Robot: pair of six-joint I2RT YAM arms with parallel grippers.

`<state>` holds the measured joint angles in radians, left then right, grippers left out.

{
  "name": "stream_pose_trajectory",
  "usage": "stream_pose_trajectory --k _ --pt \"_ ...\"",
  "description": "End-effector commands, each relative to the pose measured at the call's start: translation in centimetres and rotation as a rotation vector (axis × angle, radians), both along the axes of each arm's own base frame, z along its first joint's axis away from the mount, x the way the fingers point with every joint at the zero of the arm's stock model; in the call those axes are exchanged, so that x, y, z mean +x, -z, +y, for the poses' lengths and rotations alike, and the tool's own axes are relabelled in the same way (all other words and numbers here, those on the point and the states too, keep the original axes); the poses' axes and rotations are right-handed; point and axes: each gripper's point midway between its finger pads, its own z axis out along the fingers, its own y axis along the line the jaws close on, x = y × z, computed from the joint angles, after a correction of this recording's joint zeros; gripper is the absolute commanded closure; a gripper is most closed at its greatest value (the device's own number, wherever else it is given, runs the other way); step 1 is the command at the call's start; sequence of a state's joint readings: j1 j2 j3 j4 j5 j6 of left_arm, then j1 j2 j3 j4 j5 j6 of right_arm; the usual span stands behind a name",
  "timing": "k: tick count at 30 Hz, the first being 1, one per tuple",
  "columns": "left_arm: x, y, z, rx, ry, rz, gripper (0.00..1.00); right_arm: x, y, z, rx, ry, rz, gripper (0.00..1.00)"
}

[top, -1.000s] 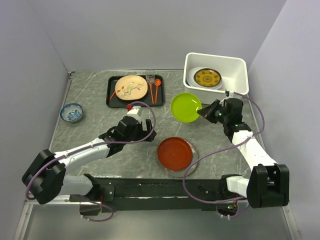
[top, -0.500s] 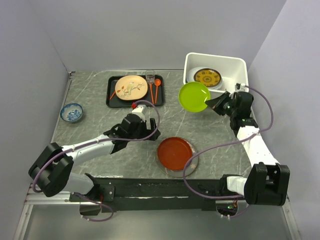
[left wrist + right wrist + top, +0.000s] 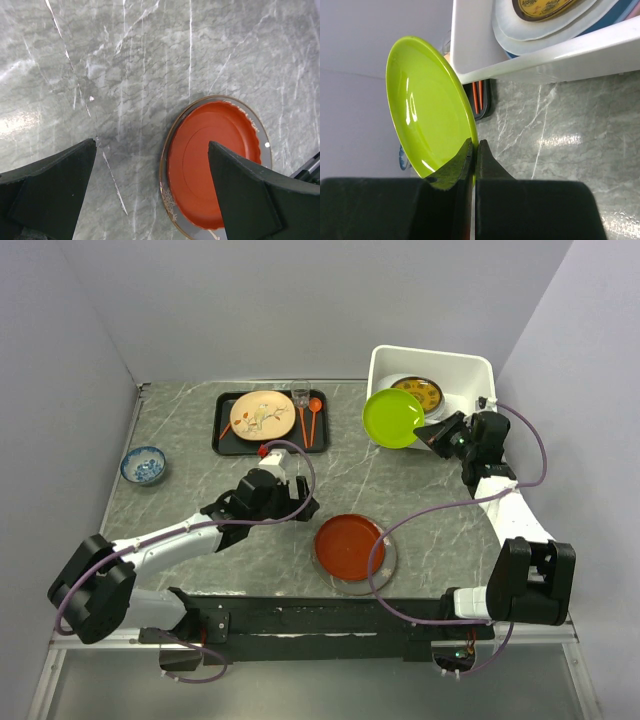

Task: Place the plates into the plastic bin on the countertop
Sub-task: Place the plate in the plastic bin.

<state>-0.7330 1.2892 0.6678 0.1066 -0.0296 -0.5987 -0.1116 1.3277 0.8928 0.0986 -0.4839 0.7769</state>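
Beside the plastic bin (image 3: 472,40), my right gripper (image 3: 474,150) pinches the lime plate (image 3: 427,110) by its edge. Clipping the bin's wall could loosen it.

Countertop (image 3: 175,430) with bin (image 3: 432,353), tray (image 3: 222,445), bowl (image 3: 143,465), red-brown plate (image 3: 350,547), perhaps stacked.

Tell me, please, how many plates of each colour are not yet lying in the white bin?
Lime green plate, held in the right fingers: 1
Red-brown plate, on the countertop: 1
Cream floral plate, on the black tray: 1
Grey plate, under the red-brown one: 1
Total: 4
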Motion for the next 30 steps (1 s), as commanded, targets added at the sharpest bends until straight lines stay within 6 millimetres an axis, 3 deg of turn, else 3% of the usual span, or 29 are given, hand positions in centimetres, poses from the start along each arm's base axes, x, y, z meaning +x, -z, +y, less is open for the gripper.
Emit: stream_pose_trajectory --k 1,9,17,30 --pt "0.1 -1.3 0.5 -0.031 -0.029 -0.033 0.01 1.8 -5.3 -0.7 0.020 0.003 -0.143 1.00" --pt "-0.1 -1.8 0.1 -0.057 -0.009 -0.039 0.01 2.6 -7.1 -2.6 0.029 0.069 -0.170 1.00" --pt "0.0 -1.8 -0.5 -0.073 0.007 -0.039 0.01 4.6 -7.2 -3.3 0.081 0.094 -0.172 1.00" --pt "0.1 -2.2 -1.4 -0.095 0.042 -0.039 0.01 7.6 -6.2 -6.1 0.114 0.164 -0.142 1.00"
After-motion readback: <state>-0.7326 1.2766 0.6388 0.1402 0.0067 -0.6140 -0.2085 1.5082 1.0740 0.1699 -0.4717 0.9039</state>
